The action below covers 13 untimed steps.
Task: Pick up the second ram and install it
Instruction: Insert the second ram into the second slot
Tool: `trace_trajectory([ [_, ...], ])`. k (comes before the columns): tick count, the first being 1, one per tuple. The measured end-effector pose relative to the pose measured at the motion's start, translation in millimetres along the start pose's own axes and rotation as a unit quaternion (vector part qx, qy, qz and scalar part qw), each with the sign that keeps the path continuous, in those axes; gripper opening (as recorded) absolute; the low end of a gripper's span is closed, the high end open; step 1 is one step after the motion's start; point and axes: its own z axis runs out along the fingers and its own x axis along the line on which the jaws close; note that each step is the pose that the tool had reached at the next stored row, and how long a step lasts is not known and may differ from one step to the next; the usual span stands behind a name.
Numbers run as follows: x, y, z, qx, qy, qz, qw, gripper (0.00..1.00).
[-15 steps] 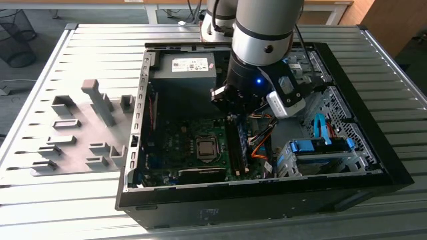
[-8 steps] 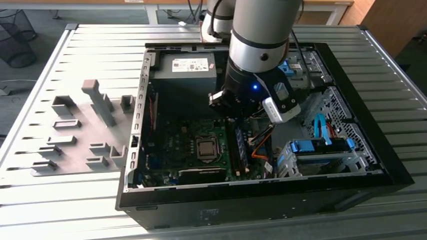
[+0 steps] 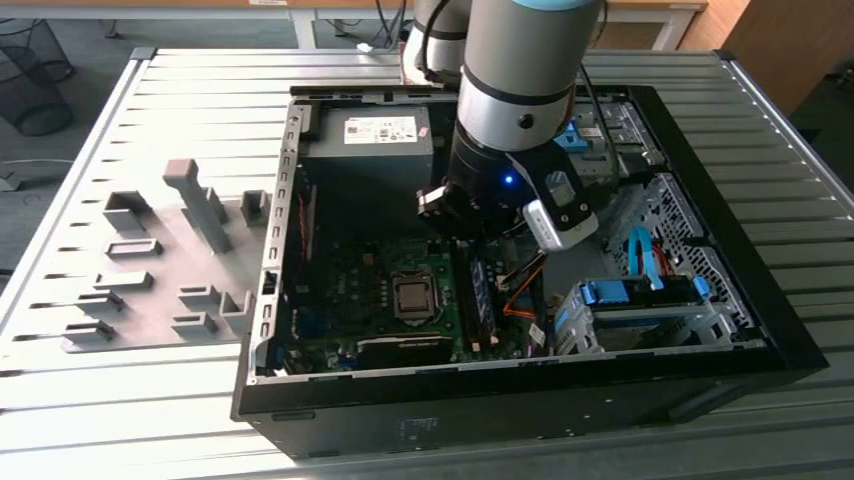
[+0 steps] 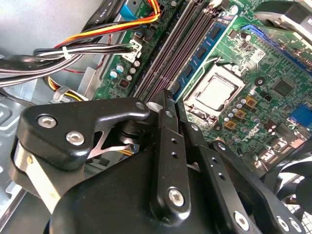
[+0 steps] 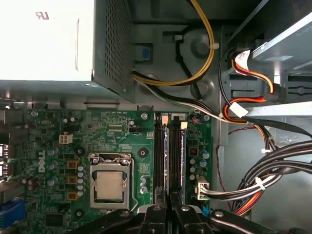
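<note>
A blue-green ram stick with black chips stands upright in the memory slots beside the CPU socket. I cannot tell whether it is the second ram. In the exterior view the stick lies just in front of my gripper, which is lowered into the open computer case. In both wrist views my gripper hovers over one end of the slots. Its black fingers are drawn together and nothing shows between them.
A grey fixture with slotted blocks lies on the table at the exterior view's left. Inside the case are the power supply, bundled cables beside the slots, blue drive clips and a fan.
</note>
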Motion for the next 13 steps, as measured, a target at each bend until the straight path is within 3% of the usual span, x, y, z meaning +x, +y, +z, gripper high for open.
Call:
trace_trajectory([
  [4, 0.0, -2.2, 2.1, -0.0001, 0.0, 0.0, 1.0, 0.14],
  [13, 0.1, -4.7, 15.1, 0.0, 0.0004, 0.001, 1.0, 0.14],
])
